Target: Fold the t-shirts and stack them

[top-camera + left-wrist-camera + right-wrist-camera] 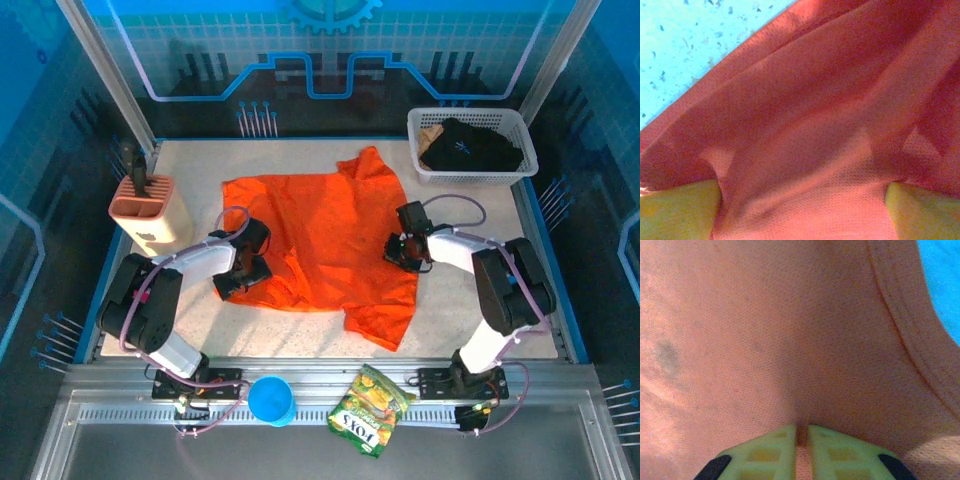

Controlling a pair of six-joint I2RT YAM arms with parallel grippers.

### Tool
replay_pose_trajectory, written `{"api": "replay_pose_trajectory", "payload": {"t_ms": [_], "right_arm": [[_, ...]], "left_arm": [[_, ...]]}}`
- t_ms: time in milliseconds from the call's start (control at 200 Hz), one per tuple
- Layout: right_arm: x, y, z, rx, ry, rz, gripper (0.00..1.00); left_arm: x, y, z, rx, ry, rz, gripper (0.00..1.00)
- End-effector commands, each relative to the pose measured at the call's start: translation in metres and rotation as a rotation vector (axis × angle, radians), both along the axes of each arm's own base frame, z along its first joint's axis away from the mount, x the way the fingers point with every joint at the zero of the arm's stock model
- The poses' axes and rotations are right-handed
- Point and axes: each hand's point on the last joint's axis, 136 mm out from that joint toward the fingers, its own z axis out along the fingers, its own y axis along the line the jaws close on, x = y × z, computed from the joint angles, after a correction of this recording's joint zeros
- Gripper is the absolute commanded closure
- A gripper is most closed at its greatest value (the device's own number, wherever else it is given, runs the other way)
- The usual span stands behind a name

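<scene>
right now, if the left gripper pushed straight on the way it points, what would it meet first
The orange t-shirt, bunched between the left gripper's open fingers; the table likely lies just beneath.

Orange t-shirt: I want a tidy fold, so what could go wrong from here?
1. The right gripper is only slightly open over the orange t-shirt near its neckline, so a thin pinch may slip out on a lift.
2. The left gripper stands open over bunched cloth. If only the right side pulls, the shirt may drag askew and wrinkle further.
</scene>
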Motion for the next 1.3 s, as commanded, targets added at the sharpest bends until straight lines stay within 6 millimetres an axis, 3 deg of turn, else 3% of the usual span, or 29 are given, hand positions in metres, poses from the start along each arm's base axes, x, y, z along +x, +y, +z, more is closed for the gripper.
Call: {"api": "replay_pose_trajectory", "payload": {"t_ms": [0, 120, 285, 455, 581, 681, 826, 1076, 1296], "right_arm": [[-0.040, -0.029, -0.012, -0.046, 0.092, -0.193, 0.81], [-0.048, -0.045, 0.000, -0.071, 0.037, -0.260, 0.76], [-0.032, -0.051, 0.018, -0.081, -0.046, -0.228, 0.72], [-0.007, -0.035, 0.024, -0.053, -0.081, -0.054, 0.72], [-0.002, -0.022, 0.021, -0.031, -0.068, 0.057, 0.72], [0.000, -0.021, 0.010, -0.036, -0.022, 0.086, 0.72], [0.021, -0.028, -0.003, -0.048, 0.024, 0.091, 0.72], [0.090, -0.026, 0.002, -0.032, 0.025, 0.097, 0.74], [0.101, -0.022, 0.008, -0.005, 0.014, 0.074, 0.74]], "left_arm": [[-0.058, 0.000, -0.029, -0.053, 0.188, 0.061, 0.14], [-0.071, 0.007, -0.016, -0.046, 0.159, 0.089, 0.14], [-0.066, 0.021, 0.024, 0.006, 0.072, 0.086, 0.14], [-0.047, 0.014, 0.060, -0.021, -0.023, 0.041, 0.10], [-0.024, 0.004, 0.091, -0.021, -0.107, -0.024, 0.04], [-0.003, -0.003, 0.105, -0.007, -0.142, -0.074, 0.02], [0.028, -0.012, 0.103, 0.025, -0.128, -0.114, 0.03], [0.062, -0.022, 0.085, 0.041, -0.127, -0.155, 0.03], [0.093, -0.019, 0.075, 0.101, -0.129, -0.191, 0.03]]}}
